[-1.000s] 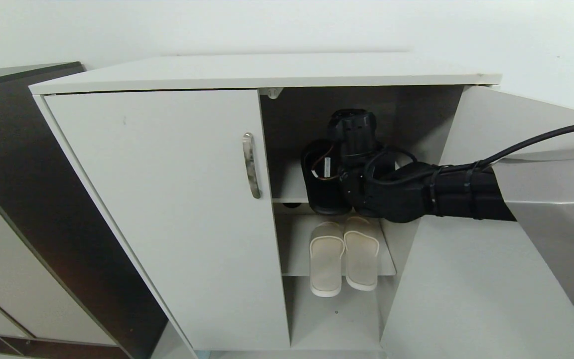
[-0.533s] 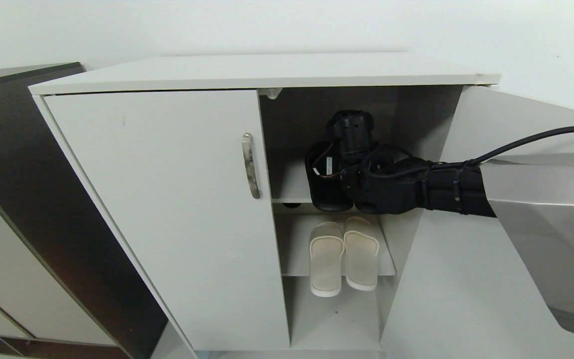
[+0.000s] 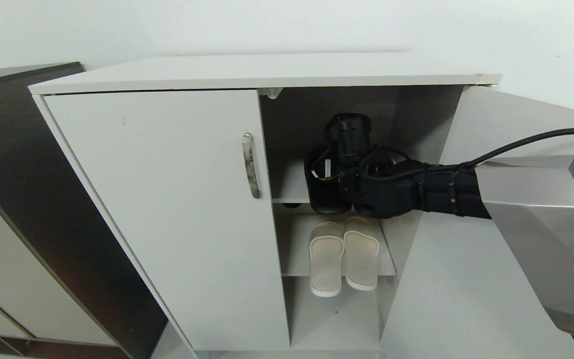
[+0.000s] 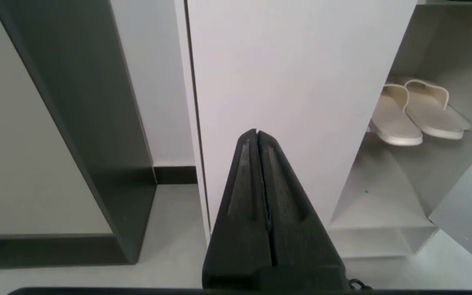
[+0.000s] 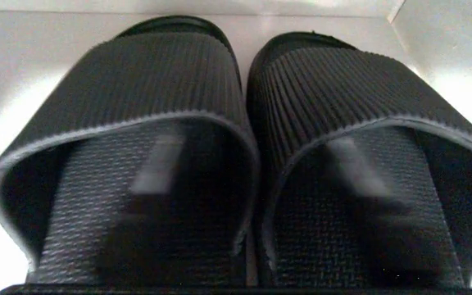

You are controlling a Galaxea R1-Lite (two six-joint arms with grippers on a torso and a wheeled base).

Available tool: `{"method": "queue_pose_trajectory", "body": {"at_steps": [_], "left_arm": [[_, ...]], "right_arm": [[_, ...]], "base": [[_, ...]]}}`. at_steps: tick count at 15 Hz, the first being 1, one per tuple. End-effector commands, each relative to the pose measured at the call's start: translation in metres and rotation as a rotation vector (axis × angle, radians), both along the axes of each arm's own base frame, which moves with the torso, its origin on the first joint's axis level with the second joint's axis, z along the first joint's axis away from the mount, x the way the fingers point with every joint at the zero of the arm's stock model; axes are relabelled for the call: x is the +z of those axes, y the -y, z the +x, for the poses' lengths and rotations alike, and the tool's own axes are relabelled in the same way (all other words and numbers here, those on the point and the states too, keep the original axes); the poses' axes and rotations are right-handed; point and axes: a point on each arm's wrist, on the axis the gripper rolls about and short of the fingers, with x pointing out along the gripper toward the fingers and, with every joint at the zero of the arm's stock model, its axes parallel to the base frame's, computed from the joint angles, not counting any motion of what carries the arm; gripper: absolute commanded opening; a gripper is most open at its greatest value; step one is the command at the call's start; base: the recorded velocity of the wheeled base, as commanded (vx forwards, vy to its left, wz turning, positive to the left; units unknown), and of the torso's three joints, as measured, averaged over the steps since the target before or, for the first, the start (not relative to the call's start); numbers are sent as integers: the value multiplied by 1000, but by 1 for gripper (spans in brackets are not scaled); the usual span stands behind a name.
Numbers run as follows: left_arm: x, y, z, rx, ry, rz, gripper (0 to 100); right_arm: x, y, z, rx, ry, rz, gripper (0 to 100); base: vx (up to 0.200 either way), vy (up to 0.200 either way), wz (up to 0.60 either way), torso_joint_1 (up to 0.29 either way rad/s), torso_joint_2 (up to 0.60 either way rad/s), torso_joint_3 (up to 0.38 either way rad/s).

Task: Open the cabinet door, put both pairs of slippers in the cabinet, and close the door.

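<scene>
A plain white wall backs a pale grey two-door cabinet [image 3: 267,70]. Its left door [image 3: 157,209], with a slim metal handle [image 3: 250,165], is shut, and its right door [image 3: 466,289] stands swung wide open.

The pair of cream foam slippers [image 3: 344,254] lies side by side on the lower shelf [image 3: 294,249], heels overhanging the front edge. The pair of black ribbed rubber slippers [image 3: 321,182] sits on the upper shelf [image 3: 287,187], long axes running front to back with toes toward the rear wall.

The right gripper [image 3: 349,130] is inside the cabinet directly over the black pair, approaching from the heel end. It is open, not clamped on the pair.

The left gripper [image 4: 256,138], its tips pressed together on nothing, hangs low before the shut left door, well apart from the opening.

Both pairs look shelved, so closing probably remains. The right arm crosses the doorway, with the open door just to its right. It likely must back straight out along the slippers' length before that door can swing, and it is the nearer arm to push it.
</scene>
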Motion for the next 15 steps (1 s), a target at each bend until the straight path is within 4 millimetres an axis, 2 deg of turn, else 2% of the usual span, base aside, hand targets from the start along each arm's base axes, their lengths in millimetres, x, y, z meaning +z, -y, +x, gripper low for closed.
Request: {"method": "queue_pose_trajectory", "body": {"at_steps": [1, 8, 10, 11, 12, 13, 15], "left_arm": [[0, 0, 0, 0, -1, 0, 0], [0, 0, 0, 0, -1, 0, 0], [0, 0, 0, 0, -1, 1, 0], [0, 0, 0, 0, -1, 1, 0], [0, 0, 0, -2, -1, 1, 0], [0, 0, 0, 0, -1, 1, 0], [0, 0, 0, 0, -1, 1, 0]], "right_arm": [[15, 1, -10, 8, 23, 18, 100], [11, 10, -54, 47, -16, 7, 100], [10, 13, -69, 67, -4, 16, 100], [14, 16, -84, 88, 24, 39, 100], [14, 16, -85, 89, 27, 41, 0], [15, 20, -107, 122, 44, 55, 0], [11, 24, -130, 158, 43, 62, 0]], "base": [[0, 0, 0, 0, 0, 0], [0, 0, 0, 0, 0, 0], [0, 0, 0, 0, 0, 0], [0, 0, 0, 0, 0, 0], [0, 0, 0, 0, 0, 0], [0, 0, 0, 0, 0, 0], [0, 0, 0, 0, 0, 0]]}}
